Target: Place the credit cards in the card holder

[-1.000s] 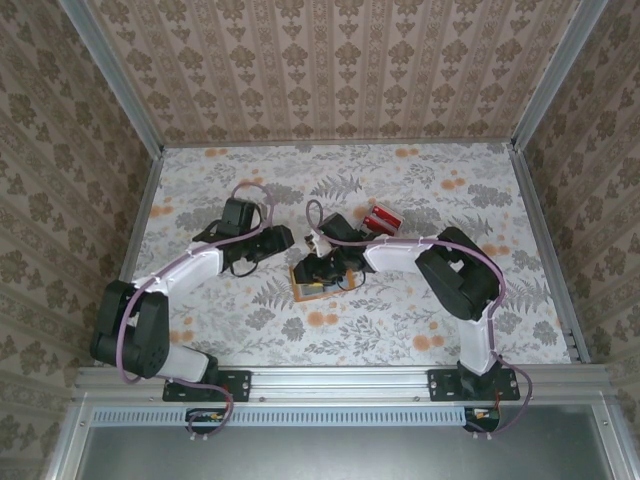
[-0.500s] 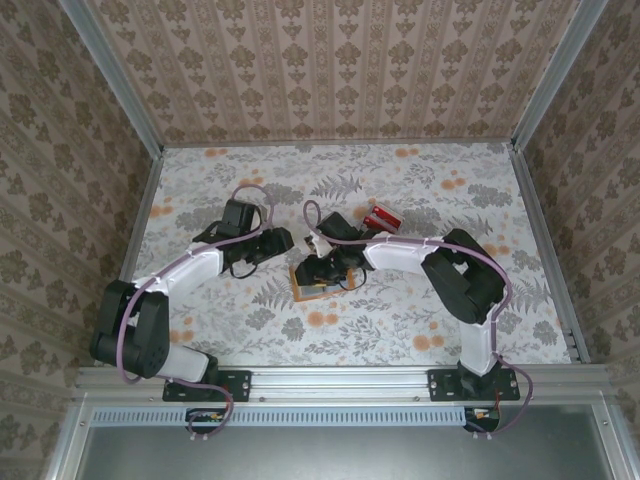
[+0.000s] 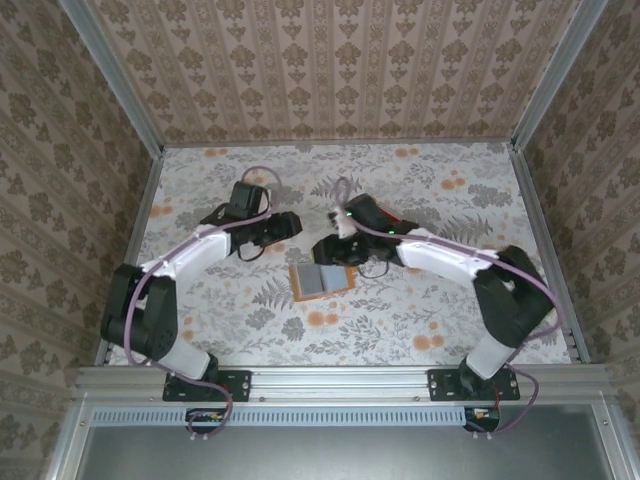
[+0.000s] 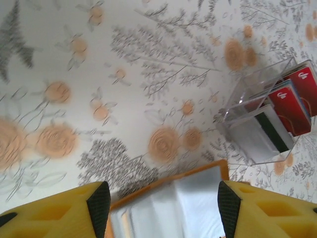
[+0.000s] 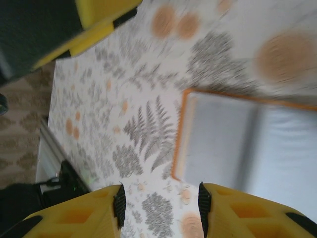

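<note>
The card holder [image 3: 320,280] lies open and flat on the table, with an orange rim and grey lining. In the left wrist view its far edge [image 4: 173,198] sits below my left gripper [image 4: 163,210], which is open and holds nothing. The credit cards [image 4: 290,101], two red and a whitish one with a dark stripe, stand in a clear stand to the right. My right gripper [image 5: 161,204] is open and holds nothing, and hovers off the card holder's left edge [image 5: 237,144]. From above, the left gripper [image 3: 287,228] and right gripper [image 3: 328,250] hang just behind the card holder.
The clear plastic stand [image 4: 242,111] holding the cards stands on the floral tablecloth beyond the card holder. The left gripper's yellow finger [image 5: 99,20] shows at the top of the right wrist view. Patterned walls enclose the table [image 3: 420,320] on three sides.
My right gripper has drawn back off the card holder, uncovering its grey inside, and that arm's elbow has swung right. The left arm has shifted slightly away from the near edge.
</note>
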